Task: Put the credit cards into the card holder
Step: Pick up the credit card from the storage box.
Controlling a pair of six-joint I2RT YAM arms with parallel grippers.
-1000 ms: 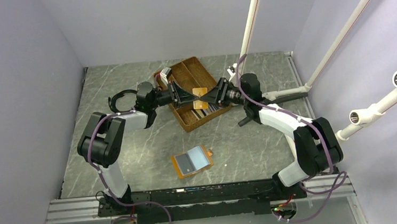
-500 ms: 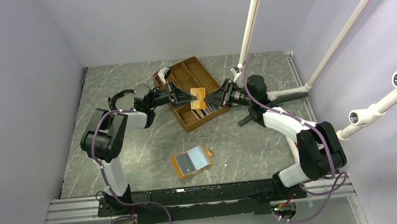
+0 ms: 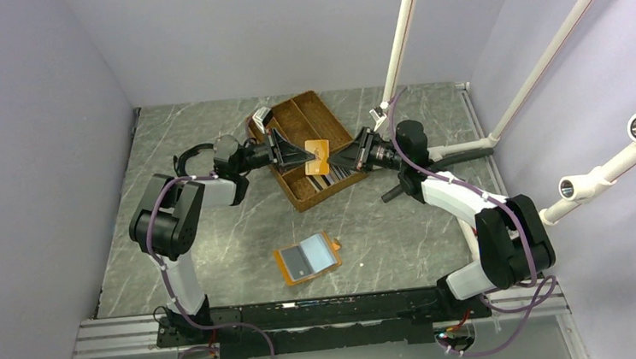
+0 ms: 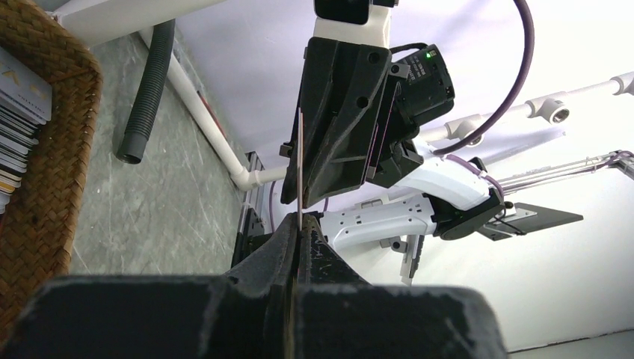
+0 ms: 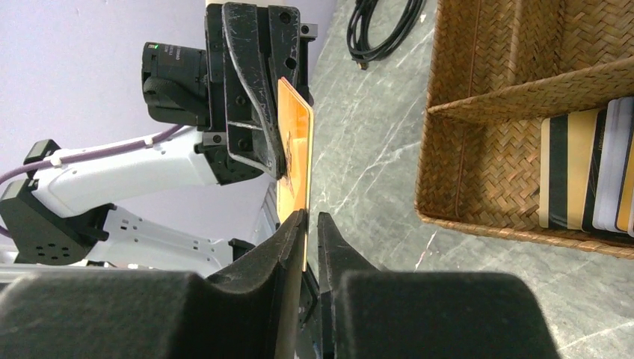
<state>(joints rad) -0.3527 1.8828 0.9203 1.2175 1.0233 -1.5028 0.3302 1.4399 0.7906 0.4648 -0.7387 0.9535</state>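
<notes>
An orange credit card (image 3: 318,149) hangs in the air over the wicker tray, held between the two grippers. My left gripper (image 3: 306,153) is shut on its left end; in the left wrist view the card (image 4: 299,164) shows edge-on, rising from the pinched fingertips (image 4: 299,224). My right gripper (image 3: 334,156) reaches the card (image 5: 294,149) from the right. The card's edge lies against one finger, with a thin gap to the other at the tips (image 5: 310,218). More credit cards (image 3: 331,177) stand in the tray. The card holder (image 3: 306,258) lies open on the table, nearer the arm bases.
The brown divided wicker tray (image 3: 297,200) sits at the table's back centre. White pipes (image 3: 466,145) and a black hose run along the right side. A black cable coil (image 3: 193,155) lies at the left.
Both wrists have shifted outward a little while staying at the card. The right gripper's jaws have narrowed around the card's free end. The left gripper stays shut on it.
</notes>
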